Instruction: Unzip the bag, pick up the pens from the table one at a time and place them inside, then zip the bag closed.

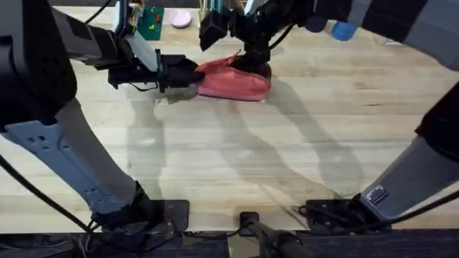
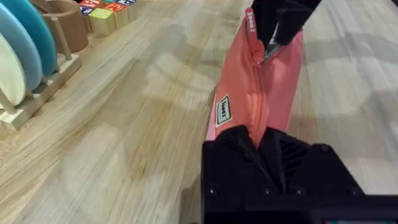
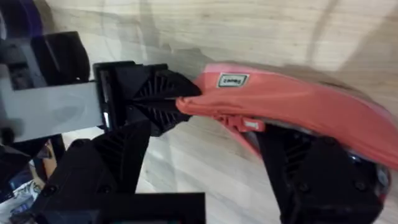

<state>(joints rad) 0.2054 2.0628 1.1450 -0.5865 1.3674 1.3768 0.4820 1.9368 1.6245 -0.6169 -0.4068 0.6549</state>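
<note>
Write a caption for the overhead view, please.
The left gripper holds a pink bag, and the right gripper is open at its zipper end.

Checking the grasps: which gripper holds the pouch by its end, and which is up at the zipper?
The left gripper clamps the end of the bag; the right gripper is at the zipper, on the far end.

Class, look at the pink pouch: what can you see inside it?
Part of the pouch's dark inside shows around the right gripper's finger. The left gripper pinches one end; the right gripper is at the zipper.
</note>
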